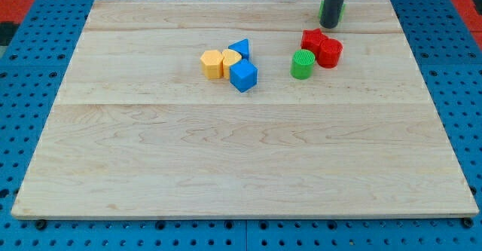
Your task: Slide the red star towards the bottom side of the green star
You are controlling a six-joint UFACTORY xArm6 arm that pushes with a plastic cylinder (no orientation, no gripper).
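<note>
The red star [312,39] lies on the wooden board's upper right, touching a red cylinder [330,53] at its lower right. The green star [322,13] sits near the board's top edge, above the red star and apart from it. The dark rod stands in front of it and hides most of it. My tip [331,26] rests at the green star's lower side, just above and to the right of the red star, with a small gap to it.
A green cylinder [303,65] stands just below the red star. To the left is a cluster: two yellow blocks [212,62] [231,58], a blue triangle [239,48] and a blue cube [243,76]. The board's top edge [241,0] is close to the green star.
</note>
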